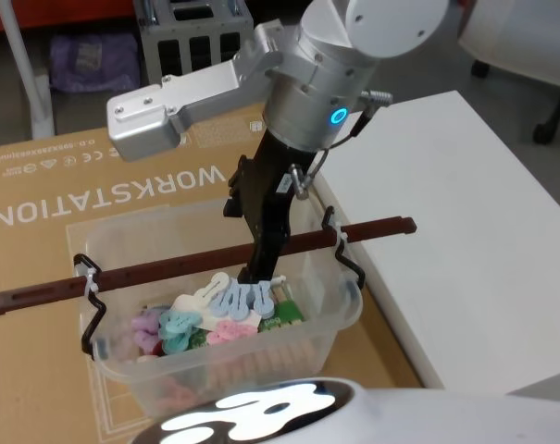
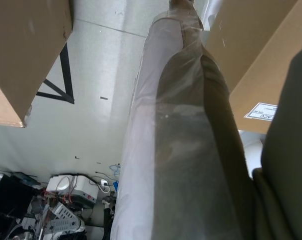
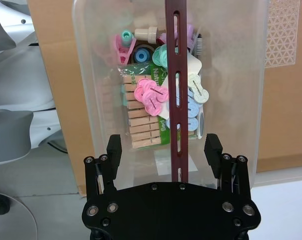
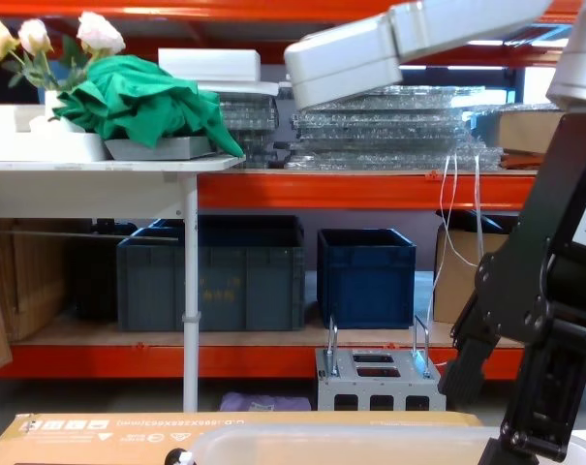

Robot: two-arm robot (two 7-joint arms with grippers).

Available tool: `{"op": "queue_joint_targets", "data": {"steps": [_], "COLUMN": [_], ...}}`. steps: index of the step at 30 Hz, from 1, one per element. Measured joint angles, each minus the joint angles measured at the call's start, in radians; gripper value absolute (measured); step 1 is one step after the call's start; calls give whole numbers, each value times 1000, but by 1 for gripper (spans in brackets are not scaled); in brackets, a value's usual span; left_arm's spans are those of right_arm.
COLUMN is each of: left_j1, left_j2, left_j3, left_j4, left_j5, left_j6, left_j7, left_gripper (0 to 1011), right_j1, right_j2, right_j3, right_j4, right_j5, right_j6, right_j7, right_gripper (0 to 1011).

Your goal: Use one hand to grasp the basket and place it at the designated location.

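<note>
Over the cardboard sheet (image 1: 39,268), my right hand (image 3: 164,144) hangs released, straddling the basket (image 1: 307,350)'s bar handle (image 3: 176,90) mid-span for a balanced lift.

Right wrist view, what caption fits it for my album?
Open right gripper, fingers either side of the basket's reddish-brown handle, clothes pegs inside.

Bright, even overhead light fills the head view. White glare sits at 6 o'clock on the robot's body (image 1: 252,412), and the table (image 1: 465,213) at 3 o'clock nearly washes out. The left wrist view is dimmer, with sheen on plastic wrap (image 2: 151,150).
</note>
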Motion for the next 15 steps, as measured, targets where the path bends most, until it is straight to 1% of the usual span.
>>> {"op": "queue_joint_targets", "data": {"steps": [5,10,15], "left_j1": [0,0,0], "left_j2": [0,0,0], "left_j3": [0,0,0], "left_j4": [0,0,0], "left_j5": [0,0,0], "left_j6": [0,0,0], "left_j7": [0,0,0], "left_gripper": [0,0,0], "right_j1": [7,19,27], "right_j2": [-9,-29,-35], "right_j3": [-10,-22,-31], "right_j4": [3,8,11], "right_j5": [-4,-11,-13], "right_j6": [2,4,6], "right_j7": [-5,-13,-19], "right_gripper": [1000,1000,1000]}}
